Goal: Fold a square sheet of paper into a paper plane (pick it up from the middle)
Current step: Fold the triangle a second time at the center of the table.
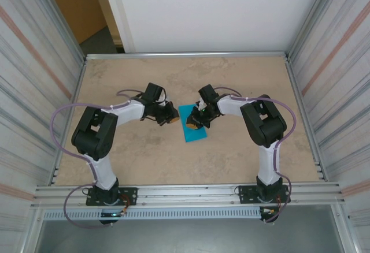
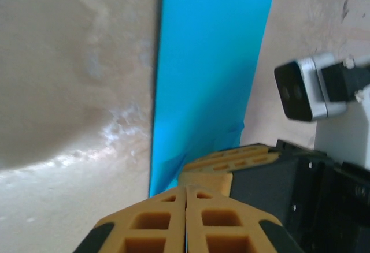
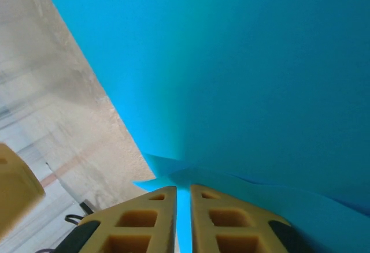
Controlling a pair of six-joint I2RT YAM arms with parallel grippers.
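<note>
Top external view, folded teal sheet of paper (image 1: pixel 189 131) at counter (image 1: pixel 144 160) centre, long axis far-left to near-right, right pincer (image 1: pixel 199 121) clamped on it, left pincer (image 1: pixel 173 116) closed just beside its left edge.

top view high, looking down on whole table (image 1: pixel 144 160), wrist views close, all sharing teal paper (image 2: pixel 208 80)

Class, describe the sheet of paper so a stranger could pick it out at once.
Look at the beige table between the corrugated walls. Near its middle, beside the left gripper and pinched by the right gripper, is the sheet of paper. It is oblong and bright teal, unlike the black-and-white arms.
</note>
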